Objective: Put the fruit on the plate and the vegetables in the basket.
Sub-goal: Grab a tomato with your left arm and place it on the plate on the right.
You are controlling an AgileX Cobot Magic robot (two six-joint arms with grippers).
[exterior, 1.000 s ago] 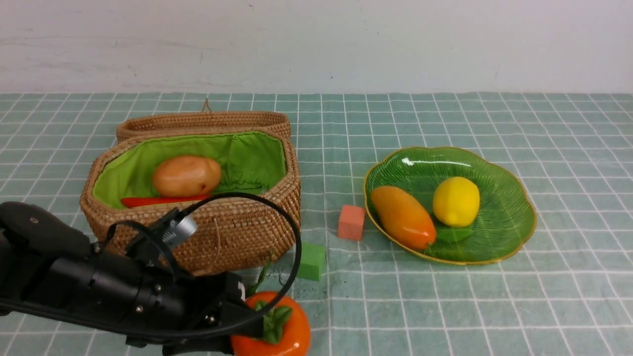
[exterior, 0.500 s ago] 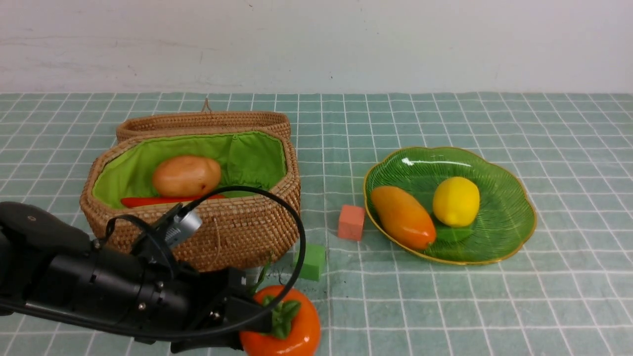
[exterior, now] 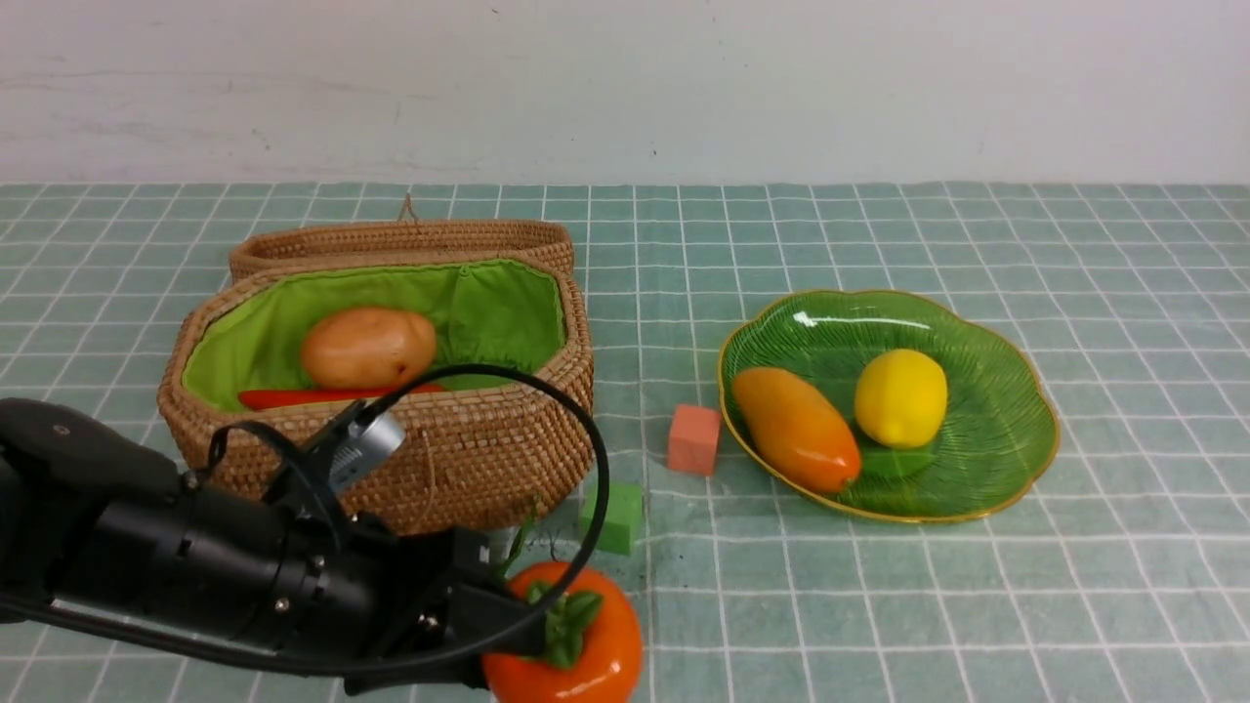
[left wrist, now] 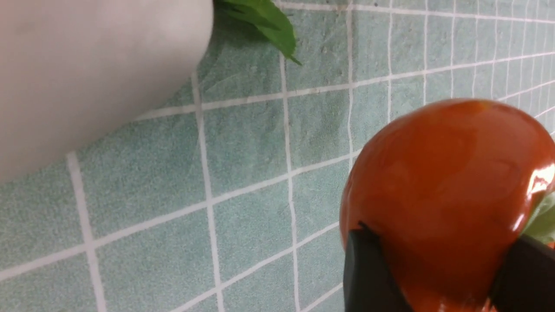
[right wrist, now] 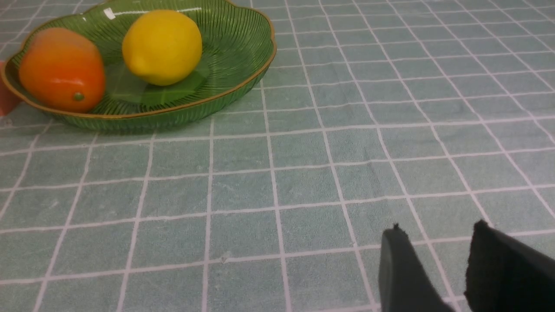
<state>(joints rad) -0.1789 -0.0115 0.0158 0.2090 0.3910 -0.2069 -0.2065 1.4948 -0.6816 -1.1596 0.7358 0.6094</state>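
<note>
The left tool (exterior: 522,630) is clamped on the round glossy orange persimmon (exterior: 591,654) with green leafy cap, low at the near edge of the counter (exterior: 879,605), by the near wall of the woven tan rattan basket (exterior: 469,469). The shallow green glass plate (exterior: 1045,430) lies well to its right and farther forward, past a small green cube (exterior: 617,516). The right tool (right wrist: 438,247), nearer the plate, has jaws slightly apart, holding nothing
</note>
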